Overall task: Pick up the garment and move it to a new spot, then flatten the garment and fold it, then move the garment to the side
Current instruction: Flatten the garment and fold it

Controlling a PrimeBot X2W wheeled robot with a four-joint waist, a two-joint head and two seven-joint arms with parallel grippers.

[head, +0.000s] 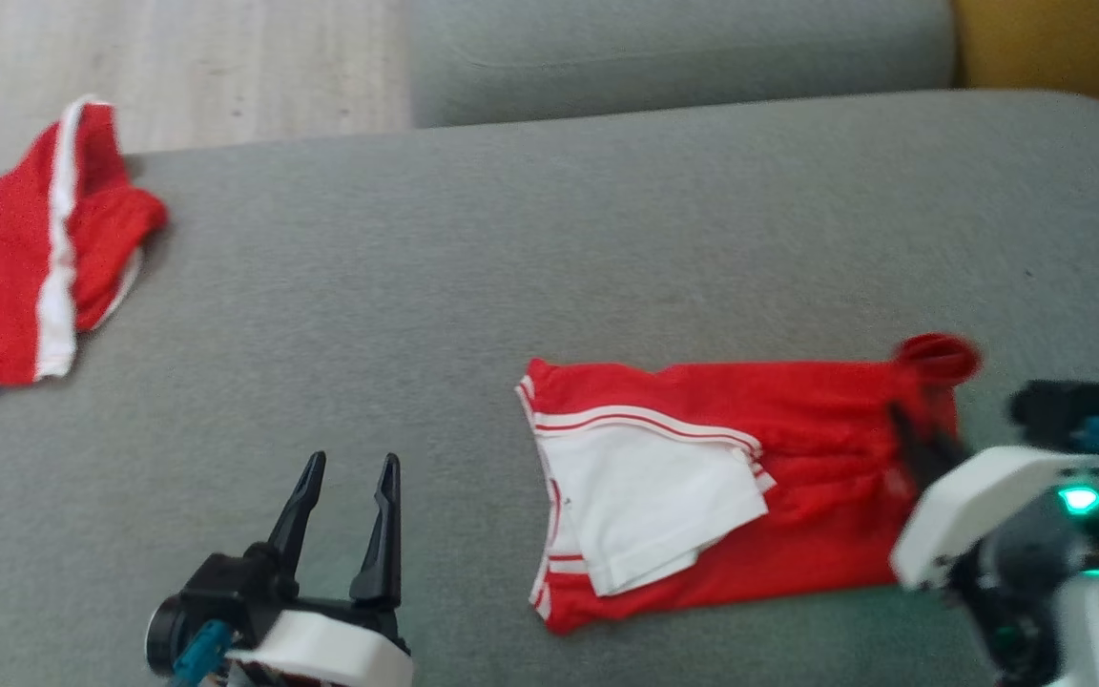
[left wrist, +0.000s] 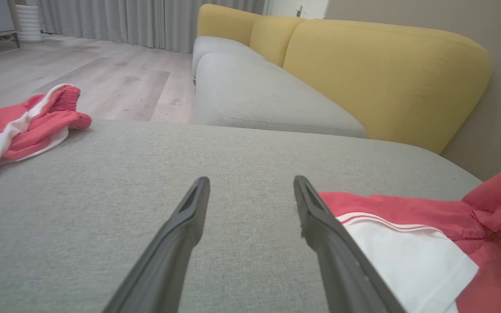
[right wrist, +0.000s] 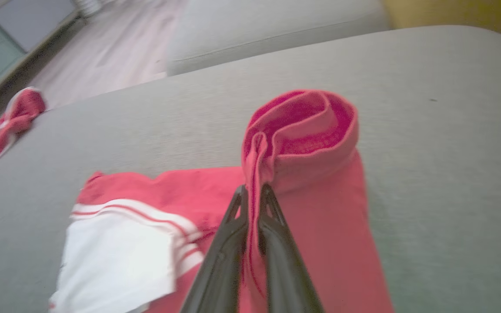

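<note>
When we look from the head, the red and white garment (head: 798,477) lies on the near right part of the grey sofa cushion (head: 511,239), partly folded, with a white panel (head: 645,496) on top at its left end. Our right gripper (head: 912,444) is at the right end of the garment, pressed together on the cloth there, and the rolled red hem (head: 936,355) stands up just beyond it. Our left gripper (head: 352,460) hovers at the near left, spread wide and empty, apart from the garment. A second red garment (head: 6,277) lies at the far left edge, well apart.

From the left wrist, the wide fingers frame bare cushion. The garment's left end shows just beside the right finger, and a yellow backrest (left wrist: 385,74) is far behind.

From the right wrist, the two fingers pinch a thin ridge of red cloth, and the hem curls into a tube above them.

We judge that the step in hand is folding. To do it well, we should lift only a little and carry the held end slowly toward the white panel, so that the layers do not slide. The left gripper could hold the near left corner down. The pinch seems to take few layers, so a fast pull could open the fold.
</note>
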